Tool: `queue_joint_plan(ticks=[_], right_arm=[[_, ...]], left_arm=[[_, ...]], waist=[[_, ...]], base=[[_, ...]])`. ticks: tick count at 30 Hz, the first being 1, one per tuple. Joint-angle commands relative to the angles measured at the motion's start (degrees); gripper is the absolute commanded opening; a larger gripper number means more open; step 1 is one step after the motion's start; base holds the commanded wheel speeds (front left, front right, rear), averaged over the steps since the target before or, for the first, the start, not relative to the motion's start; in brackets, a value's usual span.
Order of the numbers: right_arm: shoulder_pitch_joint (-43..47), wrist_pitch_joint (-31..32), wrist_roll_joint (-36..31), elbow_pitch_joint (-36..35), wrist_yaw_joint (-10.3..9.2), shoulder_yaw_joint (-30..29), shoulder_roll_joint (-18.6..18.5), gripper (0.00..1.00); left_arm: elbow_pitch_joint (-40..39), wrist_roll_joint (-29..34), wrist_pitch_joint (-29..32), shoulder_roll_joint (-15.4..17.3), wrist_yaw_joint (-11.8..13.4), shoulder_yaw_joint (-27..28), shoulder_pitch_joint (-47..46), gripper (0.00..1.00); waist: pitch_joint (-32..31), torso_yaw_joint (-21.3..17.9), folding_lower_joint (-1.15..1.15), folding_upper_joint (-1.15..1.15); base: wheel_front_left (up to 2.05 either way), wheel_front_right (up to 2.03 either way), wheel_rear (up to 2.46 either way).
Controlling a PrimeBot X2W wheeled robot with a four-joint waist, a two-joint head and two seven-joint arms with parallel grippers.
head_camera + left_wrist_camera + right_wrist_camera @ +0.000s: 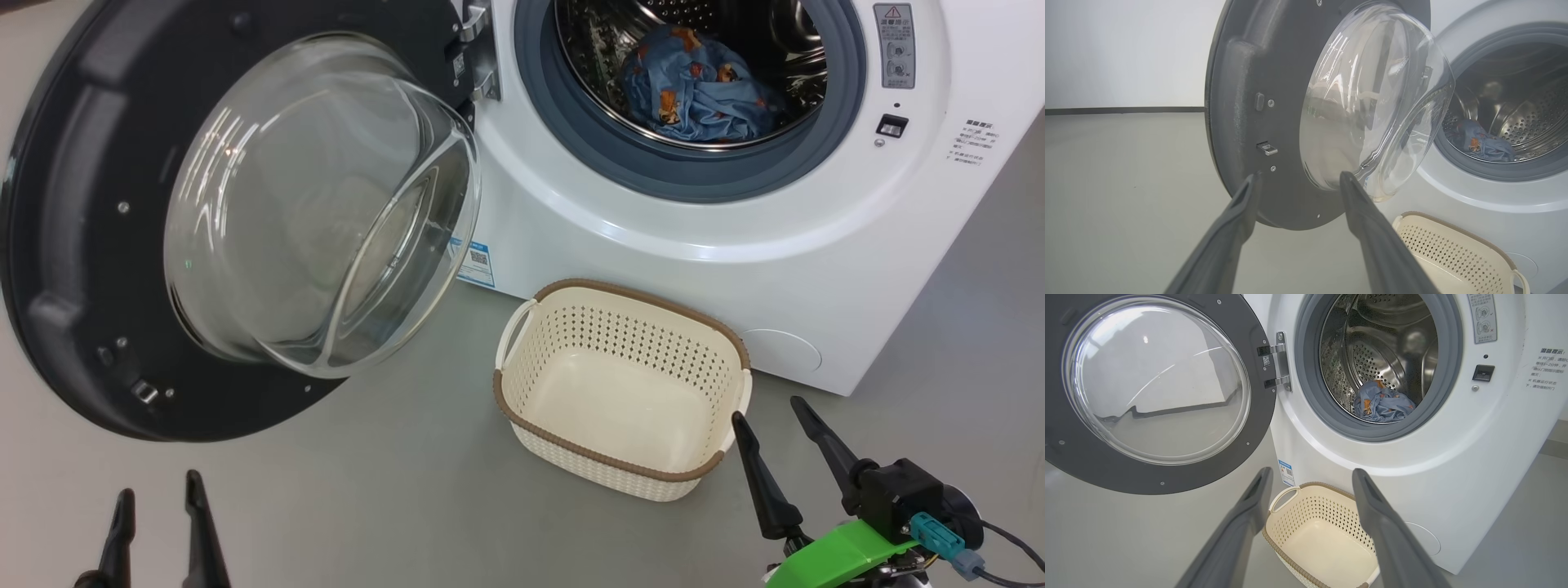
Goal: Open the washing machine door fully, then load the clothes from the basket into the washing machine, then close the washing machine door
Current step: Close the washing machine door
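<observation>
The floor (pixel 408 506) is smooth grey, running back to a plain pale wall (pixel 1126 49) with a dark strip (pixel 1122 110) along its foot. The washing machine (pixel 653 245) stands on it, and the washing machine door (pixel 73 245) is swung wide out to the left on its hinge (pixel 478 49), the glass bowl (pixel 318 204) bulging towards me. The left gripper (pixel 159 486) is low at the near left, fingers spread apart and holding nothing, pointing up at the lower edge of the door, which hangs across its path. The right gripper (pixel 767 408) is low at the near right, likewise spread and holding nothing, its tips just beside the near right corner of the basket (pixel 629 339). The basket sits on the floor close against the machine's front, under the opening, beside a small blue label (pixel 476 261). The clothes (pixel 694 90) lie bunched inside the steel drum, behind the grey rubber ring.
</observation>
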Motion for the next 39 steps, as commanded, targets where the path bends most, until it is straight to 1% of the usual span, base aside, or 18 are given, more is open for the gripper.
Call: queue_joint_plan(ticks=[1, 2, 3, 5, 8, 13, 14, 16, 17, 18, 20, 21, 24, 29, 33, 37, 39], right_arm=[[-2.1, -0.5, 0.1, -1.3, 0.09, 1.7, -0.1, 1.0], [-2.1, -0.5, 0.1, -1.3, 0.09, 1.7, -0.1, 1.0], [-2.1, -0.5, 0.1, -1.3, 0.09, 1.7, -0.1, 1.0], [-2.1, -0.5, 0.1, -1.4, 0.09, 1.7, -0.1, 1.0], [-2.1, -0.4, 0.1, -1.5, 0.09, 1.6, -0.1, 1.0], [-2.0, -0.2, 0.1, -1.9, 0.09, 1.5, 0.0, 1.0], [-2.0, -0.2, 0.1, -1.9, 0.09, 1.5, 0.0, 1.0], [-2.1, -0.1, 0.1, -2.0, 0.09, 1.4, 0.0, 1.0], [-2.1, -0.1, 0.1, -2.0, 0.09, 1.3, 0.0, 1.0], [-2.1, -0.1, 0.2, -2.0, 0.09, 1.3, 0.0, 1.0], [-2.2, 0.0, 0.2, -2.1, 0.09, 1.3, 0.0, 1.0], [-2.3, 0.0, 0.1, -2.2, 0.09, 1.3, 0.0, 1.0], [-2.4, 0.1, 0.1, -2.3, 0.09, 1.3, 0.0, 1.0], [-2.8, 0.4, 0.2, -2.5, 0.09, 1.6, 0.0, 1.0], [-3.0, 0.7, 0.2, -2.8, 0.09, 1.5, -0.2, 1.0], [-3.2, 0.9, 0.2, -3.1, 0.09, 1.3, -0.5, 1.0], [-3.2, 1.0, 0.3, -3.2, 0.09, 1.3, -0.6, 1.0]], left_arm=[[-1.6, -0.5, -0.3, 0.4, -0.1, 2.2, -0.9, 0.58], [-1.5, -0.6, -0.3, 0.4, -0.2, 2.3, -1.0, 0.15], [-1.3, -0.8, -0.3, 0.4, -0.3, 2.3, -1.0, 0.0], [-1.1, -1.5, -0.3, 0.4, -0.6, 2.5, -1.0, 0.0], [-1.5, -4.9, -0.3, 0.4, -0.8, 3.3, -1.6, 0.0], [-3.6, -10.4, -0.3, 0.4, -1.5, 7.0, -2.9, 0.0], [-4.1, -10.9, -0.3, 0.4, -2.0, 8.0, -3.3, 0.0], [-4.6, -14.4, -0.3, 0.4, -2.6, 10.4, -4.4, 0.0], [-4.5, -16.9, -0.3, 0.4, -3.9, 13.1, -5.8, 0.0], [-4.1, -18.1, -0.3, 0.6, -4.7, 14.5, -6.8, 0.0], [-2.9, -20.6, -0.3, 2.0, -6.2, 16.8, -9.0, 0.0], [-2.3, -22.0, 0.0, 2.7, -6.4, 17.8, -10.2, 0.0], [-1.0, -26.5, 2.0, 5.6, -6.9, 21.0, -14.5, 0.0], [4.6, -33.3, 5.3, 11.2, -7.5, 25.8, -21.7, 0.0], [10.8, -37.4, 8.0, 15.5, -7.9, 28.4, -26.6, 0.0], [16.5, -41.5, 10.4, 18.7, -9.3, 30.0, -30.8, 0.0], [17.9, -42.8, 10.9, 19.4, -9.7, 30.5, -31.8, 0.0]], waist=[[0.0, 0.0, 0.0, 0.0], [0.0, -0.1, 0.0, 0.0], [0.0, -0.1, 0.0, 0.0], [0.1, -0.1, 0.0, 0.0], [0.3, -0.1, 0.0, 0.0], [0.5, -0.1, 0.0, 0.0], [0.6, -0.1, 0.0, 0.0], [0.7, -0.1, 0.0, 0.0], [0.8, -0.1, 0.0, 0.0], [0.9, -0.1, 0.0, 0.0], [1.1, -0.2, 0.0, 0.0], [1.2, -0.2, 0.0, 0.0], [1.4, -0.4, 0.0, 0.0], [2.0, -1.3, 0.0, 0.0], [2.8, -2.2, 0.0, 0.0], [3.6, -3.0, 0.0, 0.0], [3.8, -3.1, 0.0, 0.0]], base=[[0.0, 0.0, 0.0], [0.0, 0.0, 0.0], [0.0, 0.0, 0.0], [0.0, 0.0, 0.0], [0.0, 0.0, 0.0], [0.0, 0.0, 0.0], [0.0, 0.0, 0.0], [0.0, 0.0, 0.0], [0.0, 0.0, 0.0], [0.0, 0.0, 0.0], [0.0, 0.0, 0.0], [0.0, 0.0, 0.0], [0.0, 0.0, 0.0], [0.0, 0.0, 0.0], [0.0, 0.0, 0.0], [0.0, 0.0, 0.0], [0.0, 0.0, 0.0]])
